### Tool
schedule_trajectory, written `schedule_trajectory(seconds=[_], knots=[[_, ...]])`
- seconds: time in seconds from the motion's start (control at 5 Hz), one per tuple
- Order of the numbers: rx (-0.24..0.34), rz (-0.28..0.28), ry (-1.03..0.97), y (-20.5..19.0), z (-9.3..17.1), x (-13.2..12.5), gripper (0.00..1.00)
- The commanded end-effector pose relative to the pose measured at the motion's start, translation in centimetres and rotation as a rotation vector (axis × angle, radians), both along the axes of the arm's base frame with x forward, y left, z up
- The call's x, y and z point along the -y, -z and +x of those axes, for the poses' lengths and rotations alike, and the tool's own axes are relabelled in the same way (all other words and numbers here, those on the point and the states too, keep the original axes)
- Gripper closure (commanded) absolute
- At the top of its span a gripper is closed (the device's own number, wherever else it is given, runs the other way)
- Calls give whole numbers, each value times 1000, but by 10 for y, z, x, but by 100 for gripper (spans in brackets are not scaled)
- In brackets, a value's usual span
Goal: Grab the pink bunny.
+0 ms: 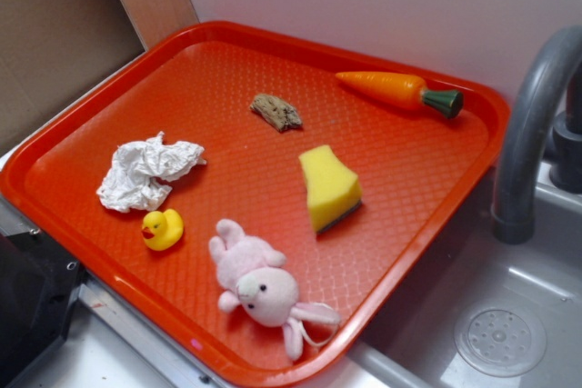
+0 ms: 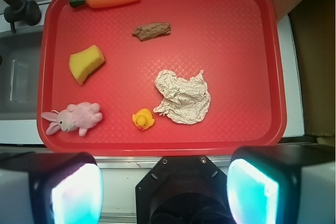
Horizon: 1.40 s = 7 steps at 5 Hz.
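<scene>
Bunny (image 2: 73,118) sits in the near-left corner of the red tray (image 2: 231,3) as the wrist camera sees it, lying on its side with its head and floppy ears toward the tray's left rim and its body trailing to the right, so its long axis runs roughly along the tray's near edge. The fingers (image 2: 164,192) show only as two blurred pads at the bottom of that view, spread wide apart with nothing between them, held high over the counter edge just short of the tray. From there the bunny lies ahead and well off to the left, so the coming move looks like a shift left and forward, then a descent. Closing across the narrow body rather than along it would probably suit best. A yellow duck (image 2: 143,119) is the nearest neighbour, off to the right of the bunny with clear tray between them, and a crumpled paper wad (image 2: 182,97) lies beyond that. A yellow sponge (image 2: 86,63) sits farther up the tray on the bunny's side, also well apart. The bunny is untouched.
</scene>
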<state>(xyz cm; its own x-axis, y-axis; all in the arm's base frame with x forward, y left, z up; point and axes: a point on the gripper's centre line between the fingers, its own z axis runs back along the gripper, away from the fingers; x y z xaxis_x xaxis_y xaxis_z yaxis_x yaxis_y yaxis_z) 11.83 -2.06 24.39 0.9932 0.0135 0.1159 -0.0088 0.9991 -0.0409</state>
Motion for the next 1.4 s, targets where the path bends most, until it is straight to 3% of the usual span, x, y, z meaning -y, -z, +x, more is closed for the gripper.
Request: schedule_trajectory(seconds=[0.0, 0.4, 0.6, 0.8, 1.0, 1.2], knots=[[0, 0, 0, 0, 0, 0, 0], [66, 75, 499, -11, 42, 71, 0], [49, 133, 752, -3, 46, 117, 0], [-8, 180, 1008, 22, 39, 139, 0], [-76, 96, 1264, 57, 24, 145, 0], [-105, 104, 1515, 76, 18, 136, 0]])
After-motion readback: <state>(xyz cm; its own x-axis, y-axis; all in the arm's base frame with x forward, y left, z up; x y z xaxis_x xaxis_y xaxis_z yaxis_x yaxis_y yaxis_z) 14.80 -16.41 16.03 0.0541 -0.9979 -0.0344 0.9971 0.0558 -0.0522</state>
